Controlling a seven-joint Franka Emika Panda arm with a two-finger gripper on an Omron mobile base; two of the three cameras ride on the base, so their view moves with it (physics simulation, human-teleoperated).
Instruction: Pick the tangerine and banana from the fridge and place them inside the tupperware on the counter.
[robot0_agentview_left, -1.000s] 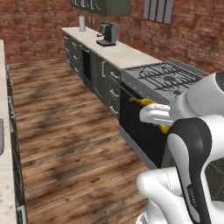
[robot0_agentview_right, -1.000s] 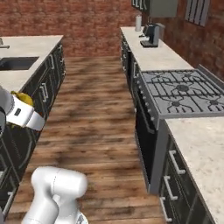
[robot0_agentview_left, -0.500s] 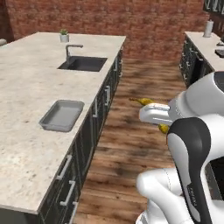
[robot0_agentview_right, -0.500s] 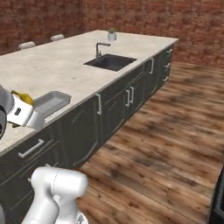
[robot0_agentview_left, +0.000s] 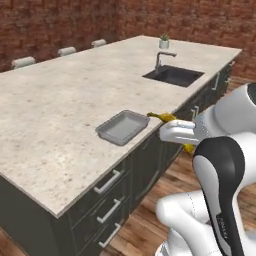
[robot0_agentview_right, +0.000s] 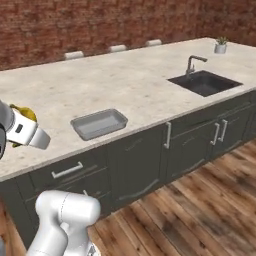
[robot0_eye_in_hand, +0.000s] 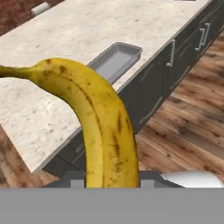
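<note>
A yellow banana (robot0_eye_in_hand: 103, 127) with brown specks stands upright close to the hand camera, and my gripper (robot0_eye_in_hand: 111, 178) is shut on its lower part. From the left base view the banana (robot0_agentview_left: 161, 117) sticks out past my gripper (robot0_agentview_left: 169, 131), just off the counter's front edge. It hangs well short of the grey tupperware (robot0_agentview_left: 106, 132). The tupperware (robot0_agentview_right: 80, 122) lies near the front edge of the beige counter (robot0_agentview_right: 100, 75), and its inside shows bare grey. In the right base view the banana (robot0_agentview_right: 23, 111) rides above my gripper (robot0_agentview_right: 22, 125), left of the tray. The tangerine and the fridge are out of view.
A dark recessed sink (robot0_agentview_left: 173, 75) with a faucet (robot0_agentview_left: 161, 59) lies further along the counter, beyond it a small potted plant (robot0_agentview_left: 163, 42). Stools (robot0_agentview_left: 22, 62) line the far side. Dark drawers with silver handles (robot0_agentview_right: 66, 170) face me over a wooden floor (robot0_agentview_right: 200, 210).
The whole picture has swung from the stove counter round to the island counter, so the base has moved. The banana stays in my shut gripper, and the tupperware is much nearer.
</note>
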